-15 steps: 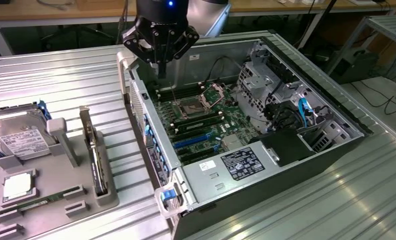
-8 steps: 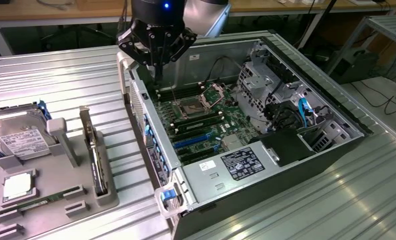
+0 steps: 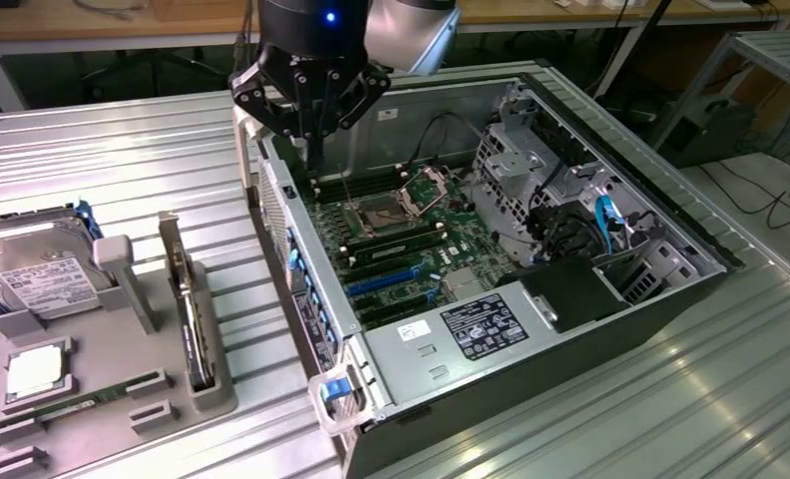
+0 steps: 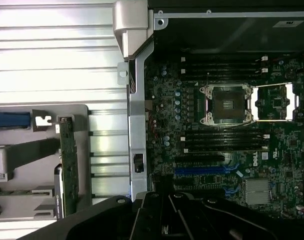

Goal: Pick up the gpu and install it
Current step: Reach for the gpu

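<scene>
gpu (image 3: 189,309) stands on edge in a slot of the grey holder (image 3: 116,344), outside the open pc case (image 3: 409,115), on the exterior view's left of it. nothing touches it. gripper (image 3: 312,150) is well apart from it, hanging over the case just inside the wall nearest the holder. fingers pressed together, empty. motherboard (image 4: 162,100) with open cpu socket (image 4: 227,104) sits below it. hard drive (image 3: 43,279) lies on the holder's side farthest from the case.

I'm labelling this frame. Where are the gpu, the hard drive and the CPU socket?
gpu (image 3: 191,314): exterior view, upper edge of the card standing in its holder.
hard drive (image 3: 41,283): exterior view, its white label.
CPU socket (image 4: 227,103): wrist view, the socket's dark middle.
</scene>
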Motion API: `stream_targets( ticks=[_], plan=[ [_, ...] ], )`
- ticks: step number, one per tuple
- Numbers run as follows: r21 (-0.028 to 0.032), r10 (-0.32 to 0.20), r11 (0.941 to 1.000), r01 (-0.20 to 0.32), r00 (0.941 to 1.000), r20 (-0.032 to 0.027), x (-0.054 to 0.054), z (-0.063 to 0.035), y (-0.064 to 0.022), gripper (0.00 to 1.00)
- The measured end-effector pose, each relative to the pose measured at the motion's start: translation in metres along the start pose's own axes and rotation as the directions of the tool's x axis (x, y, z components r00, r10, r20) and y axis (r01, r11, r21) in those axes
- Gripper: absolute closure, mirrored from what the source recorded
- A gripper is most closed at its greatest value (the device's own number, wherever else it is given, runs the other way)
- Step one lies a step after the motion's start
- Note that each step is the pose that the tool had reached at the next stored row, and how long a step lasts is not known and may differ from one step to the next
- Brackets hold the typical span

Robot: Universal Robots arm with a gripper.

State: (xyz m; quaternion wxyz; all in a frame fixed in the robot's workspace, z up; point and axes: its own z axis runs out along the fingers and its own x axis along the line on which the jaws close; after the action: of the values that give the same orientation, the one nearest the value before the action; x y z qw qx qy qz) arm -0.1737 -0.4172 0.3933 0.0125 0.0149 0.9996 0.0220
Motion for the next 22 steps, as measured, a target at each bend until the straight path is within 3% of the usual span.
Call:
stream_targets(
  ticks=[22],
  plan=[
    [-0.0001,-0.004,1.0000,0.004,1.0000,-0.0001,0.023,-0.0016,-0.0243,0.89]
  ],
)
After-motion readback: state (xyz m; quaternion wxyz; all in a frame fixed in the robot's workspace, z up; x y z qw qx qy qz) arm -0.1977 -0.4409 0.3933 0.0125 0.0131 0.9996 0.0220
